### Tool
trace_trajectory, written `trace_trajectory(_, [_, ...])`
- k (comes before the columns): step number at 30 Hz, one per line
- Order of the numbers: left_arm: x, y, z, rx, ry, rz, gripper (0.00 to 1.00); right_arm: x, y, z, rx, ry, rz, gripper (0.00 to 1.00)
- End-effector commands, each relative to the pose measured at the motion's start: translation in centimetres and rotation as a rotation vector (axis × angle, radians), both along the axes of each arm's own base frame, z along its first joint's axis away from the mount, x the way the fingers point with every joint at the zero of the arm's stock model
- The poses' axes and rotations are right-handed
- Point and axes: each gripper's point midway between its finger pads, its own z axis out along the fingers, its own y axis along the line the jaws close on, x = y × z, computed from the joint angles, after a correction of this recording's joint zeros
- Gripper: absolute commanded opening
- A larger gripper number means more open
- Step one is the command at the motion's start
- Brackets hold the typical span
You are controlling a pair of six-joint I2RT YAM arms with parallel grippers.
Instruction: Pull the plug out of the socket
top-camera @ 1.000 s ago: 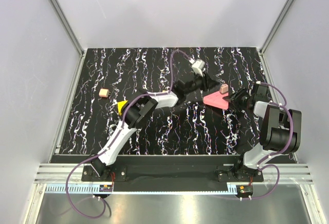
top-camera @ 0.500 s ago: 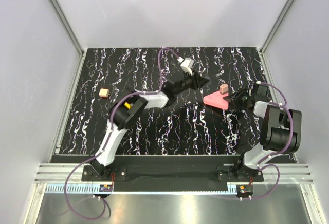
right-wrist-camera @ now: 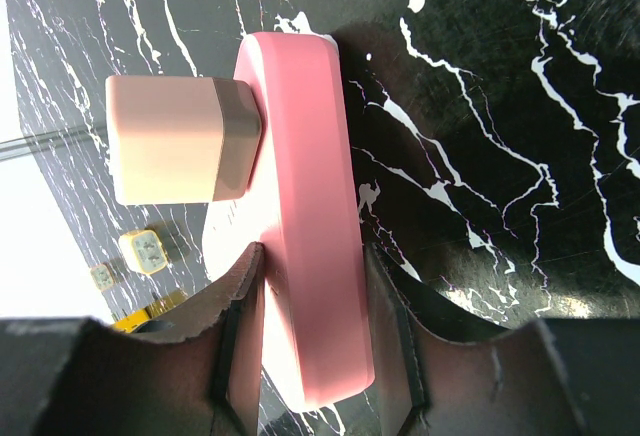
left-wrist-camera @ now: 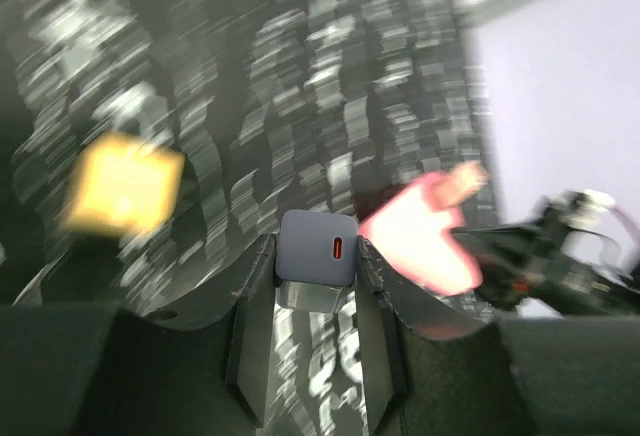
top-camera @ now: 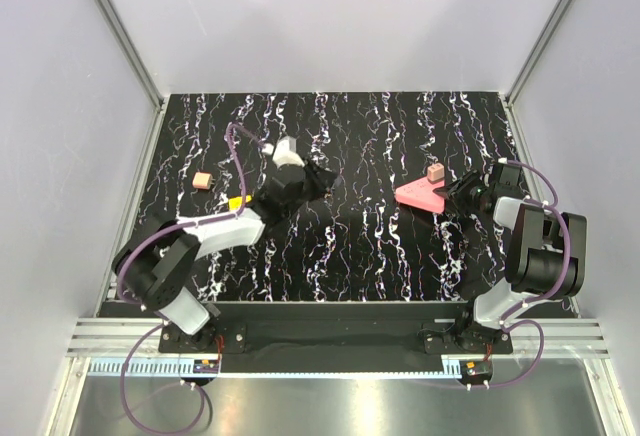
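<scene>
The left gripper (left-wrist-camera: pixel 315 258) is closed narrowly on a small grey plug (left-wrist-camera: pixel 316 244) with a red mark on its face, held clear of the black marbled table (top-camera: pixel 380 246). The pink socket (top-camera: pixel 418 195) lies well to the right of that gripper, on the right half of the table. The right gripper (right-wrist-camera: pixel 310 256) clamps it across its thin edge, jaws partly closed on the block.

The grey plug and the socket are well apart, so the separation looks done for that plug. Its carrying arm is the farther of the two from the socket.

A beige plug (right-wrist-camera: pixel 180 139) is seated in the socket's broad face. Its long axis stands square to that face, pointing up off the table, towards the top camera. Any pull on it would, I judge, have to run along that axis, away from the face. The right arm is already on the socket as the brace, and the left jaws are occupied.
</scene>
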Motion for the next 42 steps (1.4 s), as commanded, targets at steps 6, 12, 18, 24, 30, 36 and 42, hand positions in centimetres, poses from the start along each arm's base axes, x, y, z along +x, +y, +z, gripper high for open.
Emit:
trace_trajectory(6, [-2.0,5.3,-3.5,-0.044,0.263,0.304,0.00,-4.5,-1.7,-5.2,-0.115,0.238,-0.055,0.00])
trace_trajectory(12, [-2.9,6.7,-6.8,-0.104,0.440,0.462,0.10,-4.6,-1.7,-5.2,-0.116,0.240,-0.057,0.00])
trace_trajectory(18, [-2.4,5.2,-8.0,-0.154,0.504,0.456,0.09,-4.6,-1.7,-5.2,-0.115,0.242,-0.059,0.00])
trace_trajectory(24, [-1.9,4.8,-8.9,-0.203,0.533,0.493,0.19,-4.6,-1.8,-5.2,-0.116,0.240,-0.062,0.00])
trace_trajectory(30, [-1.8,3.5,-11.2,-0.250,0.593,0.477,0.29,-4.6,-1.7,-5.2,-0.116,0.240,-0.059,0.00])
trace_trajectory(36, [-1.7,4.3,-10.9,-0.245,0.560,0.503,0.48,-4.6,-1.7,-5.2,-0.119,0.240,-0.062,0.00])
trace_trajectory(42, [-1.6,4.7,-9.6,-0.169,0.510,0.495,0.74,-4.5,-1.7,-5.1,-0.123,0.239,-0.061,0.00])
